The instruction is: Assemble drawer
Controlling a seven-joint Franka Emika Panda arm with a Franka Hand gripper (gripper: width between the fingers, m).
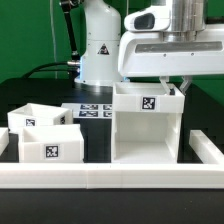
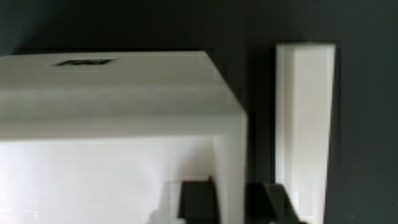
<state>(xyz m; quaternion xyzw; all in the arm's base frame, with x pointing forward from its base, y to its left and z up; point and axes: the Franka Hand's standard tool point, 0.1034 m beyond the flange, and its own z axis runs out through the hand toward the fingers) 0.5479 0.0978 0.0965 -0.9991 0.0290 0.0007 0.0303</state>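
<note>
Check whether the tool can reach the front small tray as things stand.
Probably yes. The front tray sits open-topped at the exterior view's left, nothing above it. The tool is at the upper edge of the housing, so it would first have to let go, if it has hold of the wall, then rise and cross over.

Fingertips: the two-finger gripper (image 2: 238,205) shows only dark finger stubs, cut off by the wrist view's edge. In the exterior view they drop behind the housing's rim.
Housing: the large white plastic cube-like open housing (image 1: 146,122) is blurred close up, and its black square tag (image 2: 84,62) is an unreadable smear.
Contact: can't tell whether the fingers touch the housing wall.
Board: the thin flat white marker board (image 1: 93,110) is half covered by the housing and trays.
Rear tray: the smaller white open-top tray (image 1: 38,114) is partly hidden by the front tray (image 1: 50,142).
Arm: the white robot arm (image 1: 98,45) is cut off at the exterior view's top edge.
</note>
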